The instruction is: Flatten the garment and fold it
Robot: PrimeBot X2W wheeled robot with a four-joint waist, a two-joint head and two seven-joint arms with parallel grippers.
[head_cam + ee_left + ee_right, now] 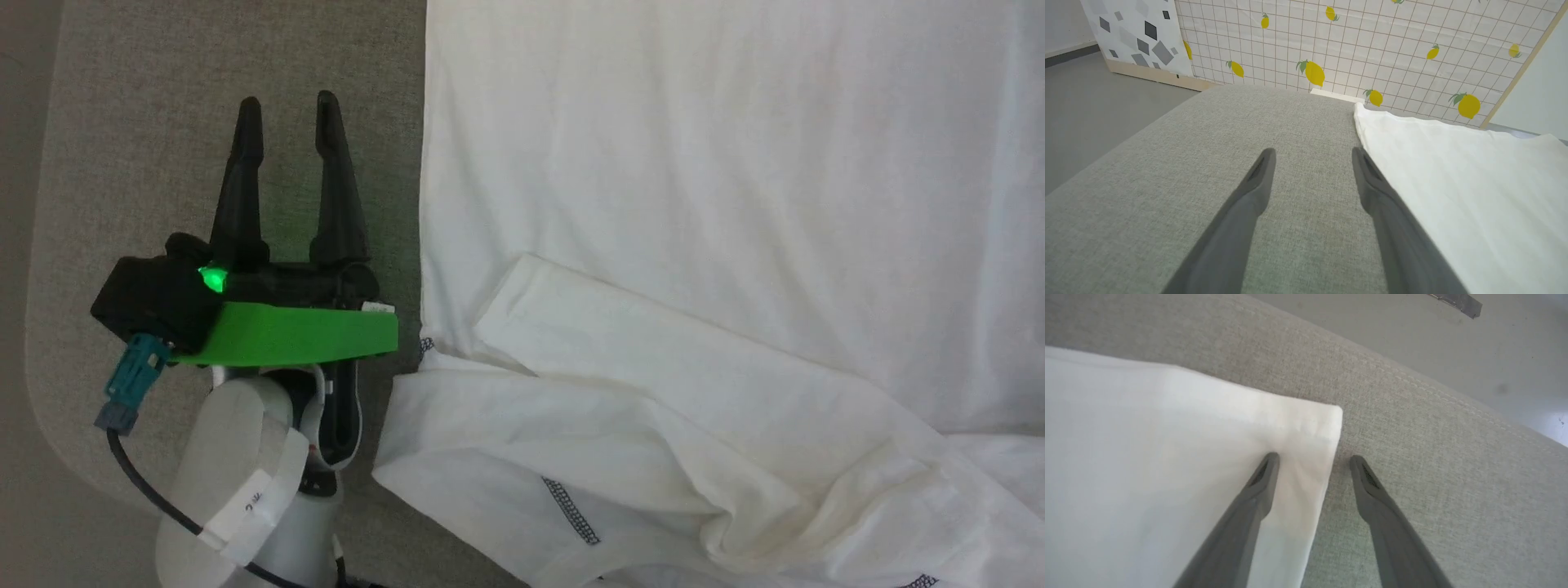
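2 pairs of jaws apart: left beside garment (735,163), right astride its edge.

Grey fabric top, patterned screens behind

I see a grey woven surface (1167,171) with a rounded near-left corner. Beyond its far edge stands a lemon-print grid screen (1372,45), and left of that a white panel with grey shards (1135,36) on grey floor (1081,106).

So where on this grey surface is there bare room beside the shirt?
Bare grey surface runs left of the garment, along its straight edge, around the open left gripper, up to the lemon-print panel. Another bare strip lies past the garment's corner, where the open right gripper straddles its edge. Crowded: the rumpled folds nearest the robot.
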